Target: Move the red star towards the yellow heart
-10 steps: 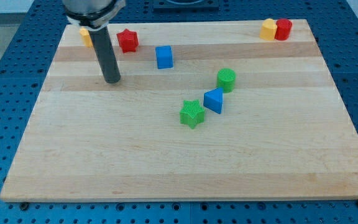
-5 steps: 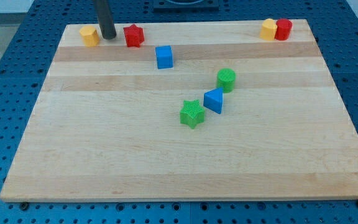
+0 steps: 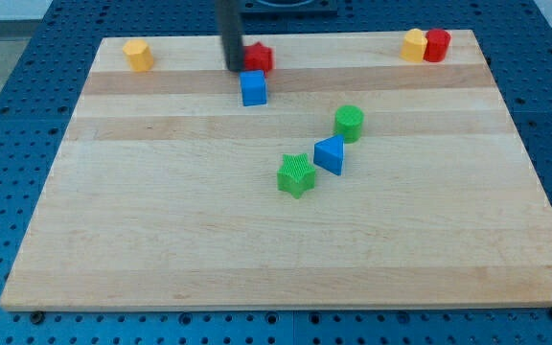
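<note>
The red star (image 3: 260,57) lies near the view's top edge of the board, just above the blue cube (image 3: 253,88). My tip (image 3: 234,67) is a dark rod, motion-blurred, touching the red star's left side and partly covering it. The yellow hexagon (image 3: 138,55) sits at the board's top left, well left of my tip and the star.
A yellow block (image 3: 413,44) and a red cylinder (image 3: 437,44) stand together at the top right. A green cylinder (image 3: 350,123), a blue triangular block (image 3: 330,154) and a green star (image 3: 296,175) cluster mid-board. The wooden board (image 3: 161,240) lies on a blue pegboard.
My tip swept from between the yellow hexagon and the red star to the right. The red star has shifted right, away from the yellow hexagon, to just above the blue cube.
</note>
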